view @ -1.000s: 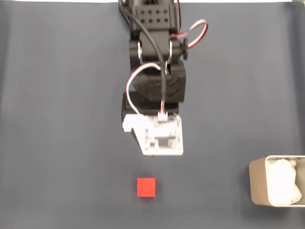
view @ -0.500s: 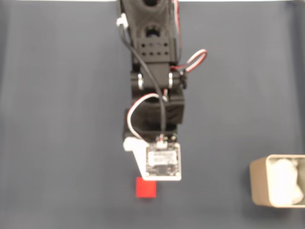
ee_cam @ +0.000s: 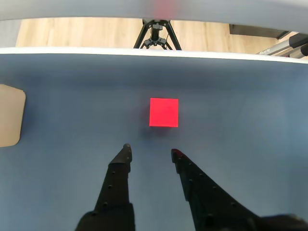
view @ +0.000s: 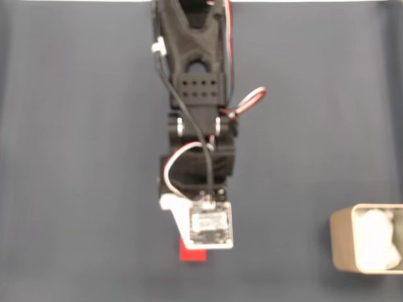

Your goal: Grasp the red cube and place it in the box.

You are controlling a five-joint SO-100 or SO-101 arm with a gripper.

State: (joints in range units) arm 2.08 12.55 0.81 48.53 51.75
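Observation:
The red cube [ee_cam: 164,112] lies flat on the dark grey mat, just ahead of my gripper [ee_cam: 150,150] in the wrist view. Both black fingers stand apart with nothing between them, and a gap of mat separates their tips from the cube. In the fixed view the arm's white camera board hangs over the cube [view: 192,254], so only the cube's lower part shows. The beige box [view: 340,245] with white padding sits at the right edge of the fixed view. In the wrist view the box [ee_cam: 9,115] is at the left edge.
The dark grey mat [view: 75,157] covers the table. Beyond its far edge in the wrist view there is wooden floor and a black tripod [ee_cam: 155,33]. Bare mat lies between the cube and the box.
The arm has stretched forward toward the bottom of the fixed view. Its camera board went from short of the cube to overlapping it. Cube and box stayed in place.

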